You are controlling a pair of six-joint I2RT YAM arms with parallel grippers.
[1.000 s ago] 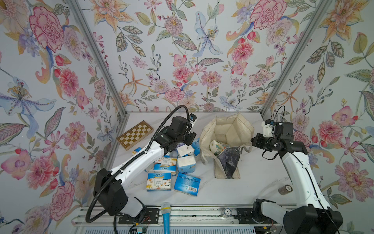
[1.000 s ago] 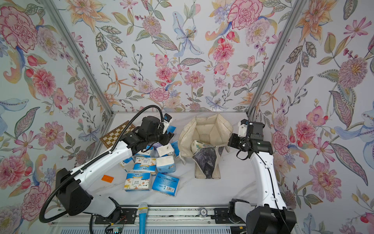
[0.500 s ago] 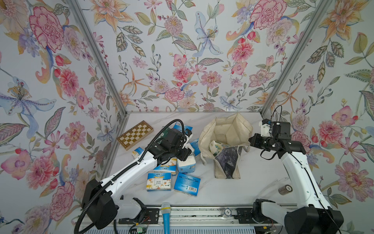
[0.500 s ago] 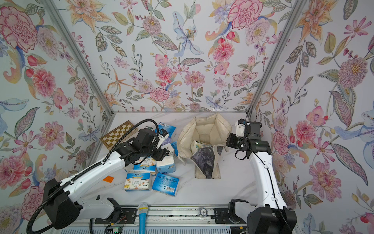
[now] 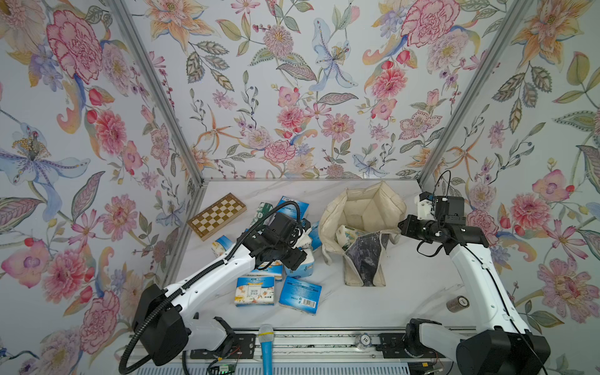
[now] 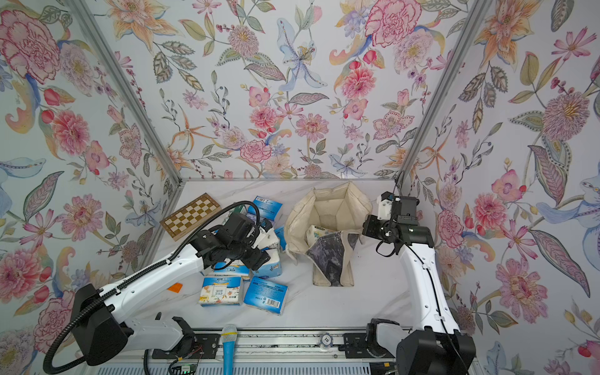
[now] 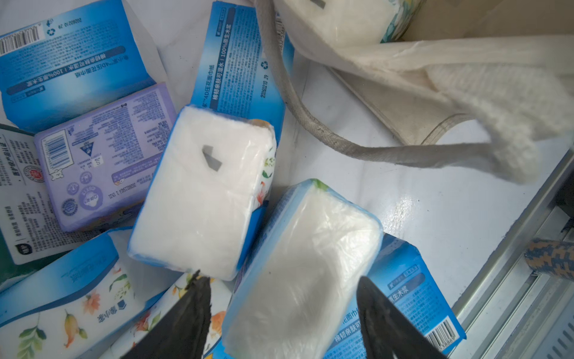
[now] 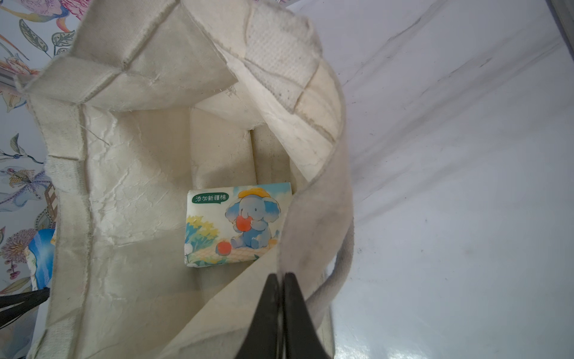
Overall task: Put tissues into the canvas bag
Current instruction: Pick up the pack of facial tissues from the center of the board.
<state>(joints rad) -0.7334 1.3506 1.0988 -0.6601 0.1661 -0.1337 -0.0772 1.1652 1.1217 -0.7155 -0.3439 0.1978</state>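
I'm looking down on a white marbled worktop [image 5: 406, 292] boxed in by floral walls [image 5: 292, 81]. Far left, a chessboard [image 5: 217, 216] lies flat. Beside it the packs [image 5: 298, 293] sit in a loose heap, mostly blue and white in shiny plastic wrap, with a lavender pack [image 7: 102, 155] among them. My left pincer [image 7: 279, 278] hangs over the heap, jaws wide apart, straddling a blue-edged pack [image 7: 304, 264]; I can't confirm contact. Right of the heap the bag [image 5: 363, 207] stands slumped: cream cloth, mouth gaping, dark print on its front. An elephant pack [image 8: 237, 223] lies inside at the bottom. My right pincer [image 8: 282, 278] is pressed together, pinching the bag's rim. Far right, a grey roll [image 5: 457, 303] rests on the worktop.
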